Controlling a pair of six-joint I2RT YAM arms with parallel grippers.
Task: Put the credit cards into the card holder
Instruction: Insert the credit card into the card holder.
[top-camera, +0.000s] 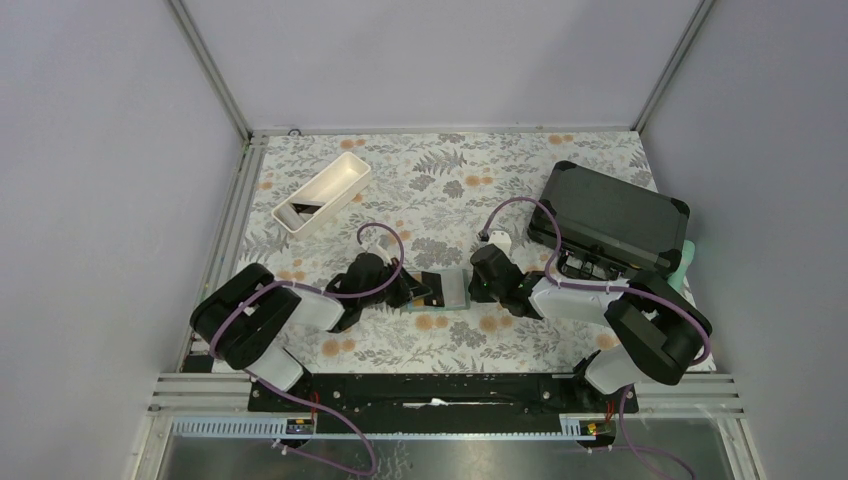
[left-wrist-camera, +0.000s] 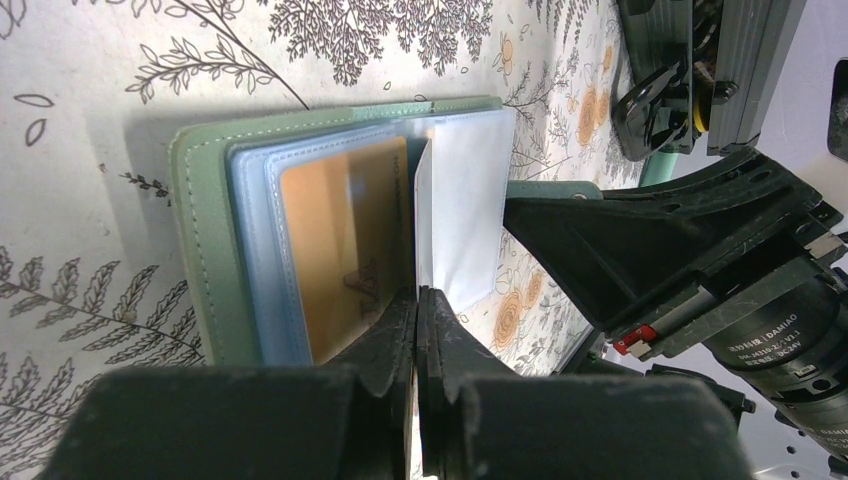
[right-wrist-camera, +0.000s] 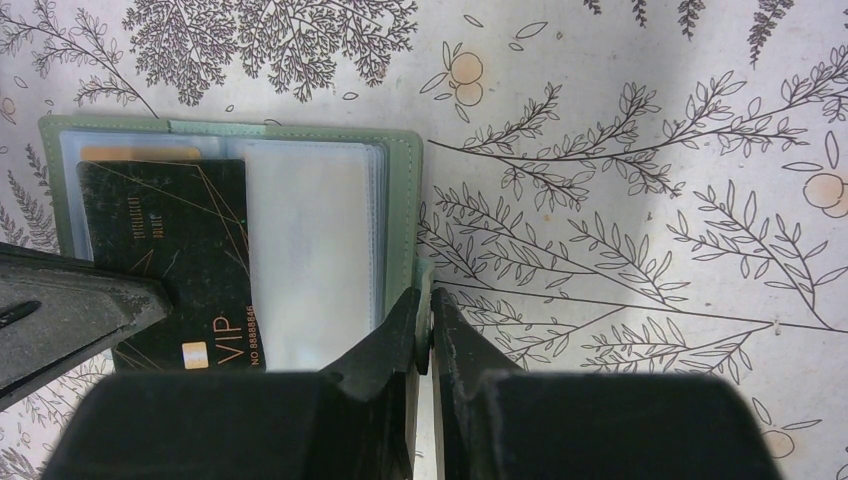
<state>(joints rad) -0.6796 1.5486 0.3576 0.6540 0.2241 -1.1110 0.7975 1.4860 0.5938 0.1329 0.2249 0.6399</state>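
gold card (left-wrist-camera: 340, 240) already pocketed in card holder (left-wrist-camera: 200, 250). left claw (left-wrist-camera: 416, 300) pinching dark card (right-wrist-camera: 170, 230), not seated yet. right claw (right-wrist-camera: 428, 305) clamps the holder's right edge. white tray (top-camera: 345, 165) may hold more.

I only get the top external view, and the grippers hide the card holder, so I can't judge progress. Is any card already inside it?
Observer: Yes. The left wrist view shows a gold-orange card in a translucent pocket of the open card holder.
Operator: What does the left gripper hold?
Observer: The left gripper is shut on a black card marked VIP.
Operator: And the right gripper?
Observer: The right gripper pinches the holder's green cover edge.
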